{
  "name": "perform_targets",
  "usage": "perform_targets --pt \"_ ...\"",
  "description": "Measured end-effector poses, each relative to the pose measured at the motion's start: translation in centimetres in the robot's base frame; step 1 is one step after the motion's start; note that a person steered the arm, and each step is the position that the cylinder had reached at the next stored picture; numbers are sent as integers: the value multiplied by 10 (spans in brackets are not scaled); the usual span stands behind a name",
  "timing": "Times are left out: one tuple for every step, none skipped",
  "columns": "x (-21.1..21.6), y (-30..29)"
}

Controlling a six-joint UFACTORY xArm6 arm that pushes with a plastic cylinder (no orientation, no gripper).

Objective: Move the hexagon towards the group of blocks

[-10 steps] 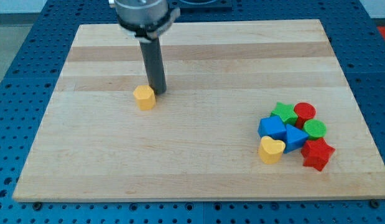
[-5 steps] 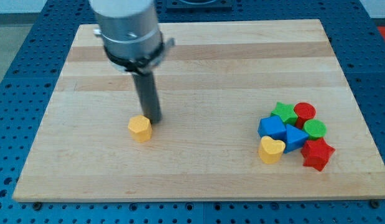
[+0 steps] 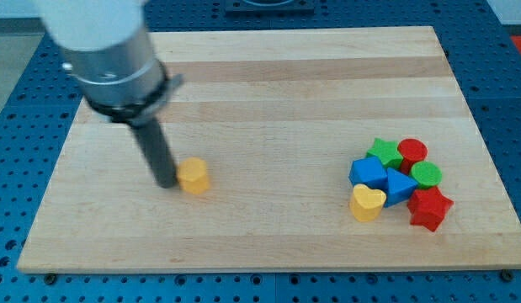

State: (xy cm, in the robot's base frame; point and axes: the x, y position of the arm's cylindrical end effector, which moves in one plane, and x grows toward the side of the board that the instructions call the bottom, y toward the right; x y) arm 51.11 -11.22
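Observation:
The yellow hexagon [image 3: 194, 176] lies on the wooden board [image 3: 268, 93], left of the middle. My tip [image 3: 165, 183] stands right against the hexagon's left side, touching or nearly touching it. The group of blocks sits at the view's right: a green star [image 3: 382, 152], a red cylinder [image 3: 412, 152], a green cylinder [image 3: 427, 175], a blue block [image 3: 368, 172], a blue triangle [image 3: 401, 186], a yellow heart [image 3: 366, 203] and a red star [image 3: 429, 208], all packed close together.
The board lies on a blue perforated table [image 3: 16, 126]. The arm's grey body [image 3: 104, 50] hangs over the board's upper left and hides part of it.
My tip has swung from the hexagon's upper right, down and around to its left side. The hexagon slid down the view about 50 pixels; the group has not moved.

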Motion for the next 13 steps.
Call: perform_targets --pt "0 80" --pt "4 87" --pt "2 77" --pt "-15 73" --pt "-26 87" --pt "-21 137" --pt "-14 166" --pt "-14 134" --pt "-7 103" --pt "8 123" --pt "11 172" --pt "11 192" --pt "11 179"
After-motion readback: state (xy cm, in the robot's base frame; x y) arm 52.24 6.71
